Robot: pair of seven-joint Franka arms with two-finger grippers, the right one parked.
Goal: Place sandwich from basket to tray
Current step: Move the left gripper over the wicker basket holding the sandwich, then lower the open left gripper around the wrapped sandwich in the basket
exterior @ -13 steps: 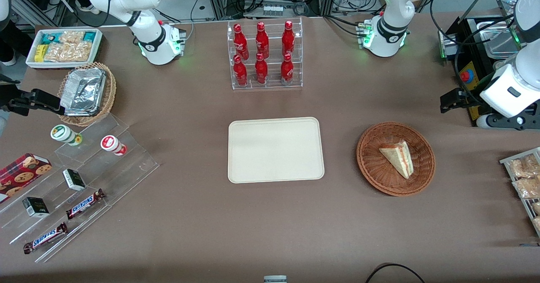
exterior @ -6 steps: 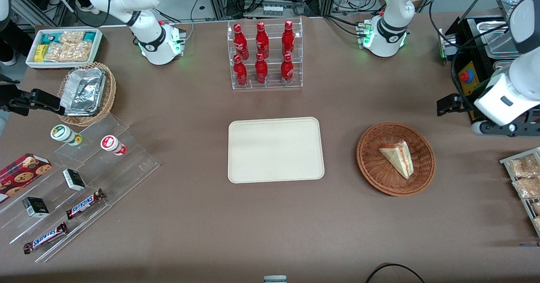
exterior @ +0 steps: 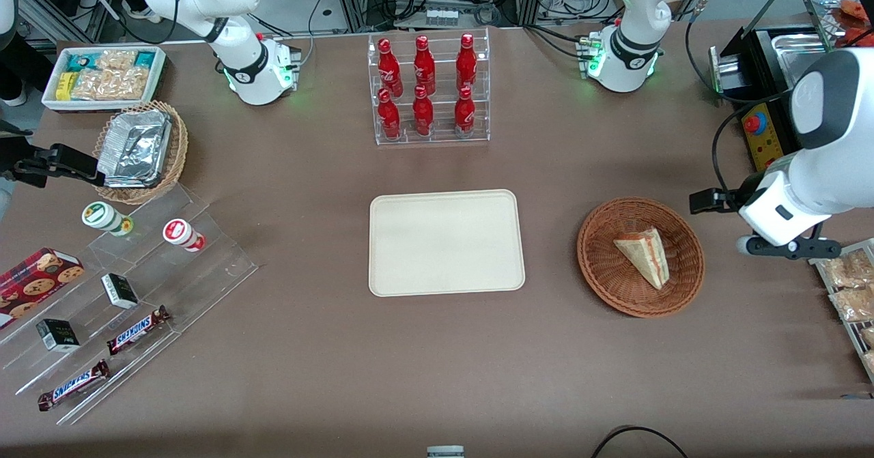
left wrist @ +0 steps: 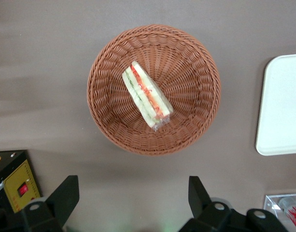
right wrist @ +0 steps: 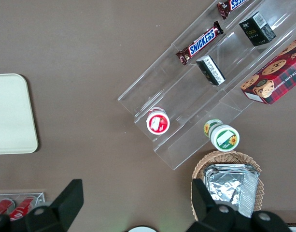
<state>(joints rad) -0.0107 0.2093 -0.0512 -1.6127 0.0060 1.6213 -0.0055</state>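
Observation:
The sandwich (exterior: 644, 255) is a pale bread wedge with a red and green filling stripe. It lies in the round reddish-brown wicker basket (exterior: 601, 267). The cream tray (exterior: 446, 243) lies flat beside the basket, toward the parked arm's end, with nothing on it. My left gripper (exterior: 788, 248) hangs above the table beside the basket, toward the working arm's end, and touches nothing. In the left wrist view its fingers (left wrist: 65, 193) stand wide apart and empty around the gripper's middle (left wrist: 133, 186), with the sandwich (left wrist: 147, 94), the basket (left wrist: 109, 125) and a tray edge (left wrist: 278, 106) in sight.
A clear rack of red bottles (exterior: 428, 89) stands farther from the front camera than the tray. A box with a red stop button (exterior: 758, 134) and a rack of snack packets (exterior: 850, 294) flank my gripper. Clear steps with snack bars (exterior: 123, 294) lie toward the parked arm's end.
My left arm has swung nearer the front camera and toward the basket, bringing the gripper close beside it. The sandwich, basket and tray have not moved.

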